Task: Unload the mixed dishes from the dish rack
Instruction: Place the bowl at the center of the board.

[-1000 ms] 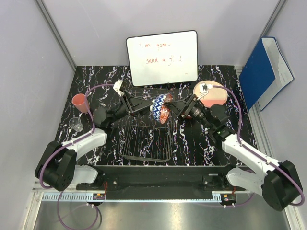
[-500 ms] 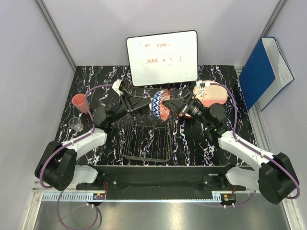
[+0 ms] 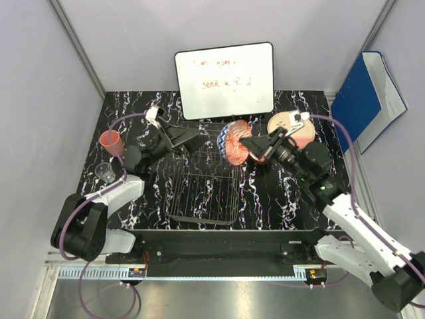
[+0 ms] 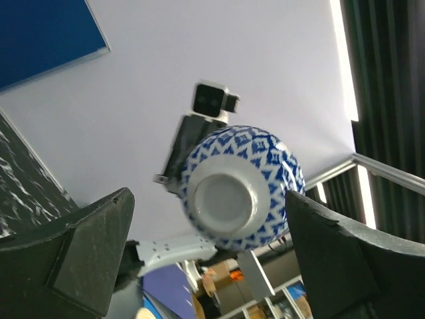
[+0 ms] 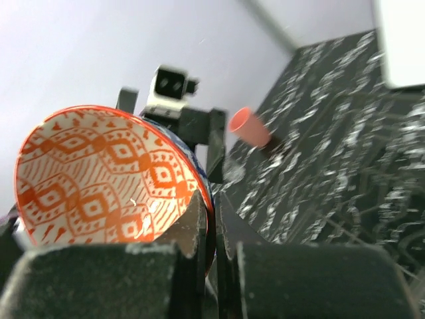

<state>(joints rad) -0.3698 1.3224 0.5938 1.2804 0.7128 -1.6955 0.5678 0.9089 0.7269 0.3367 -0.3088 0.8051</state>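
Note:
A bowl, blue-and-white outside and cream with orange-red pattern inside, hangs tilted on its side above the far end of the black wire dish rack. My right gripper is shut on its rim. My left gripper stands open just left of the bowl, its wide-apart fingers clear of the bowl's foot. A salmon-pink cup and a small clear glass stand on the table at left. A pinkish plate lies at right, behind my right wrist.
A whiteboard leans against the back wall behind the rack. A blue folder stands at the far right edge. The table top is black marbled, enclosed by grey walls. The pink cup shows beyond the bowl in the right wrist view.
My right gripper closed on the bowl's rim, then my left gripper opened, let go and drew back to the left. The bowl has shifted slightly right and back.

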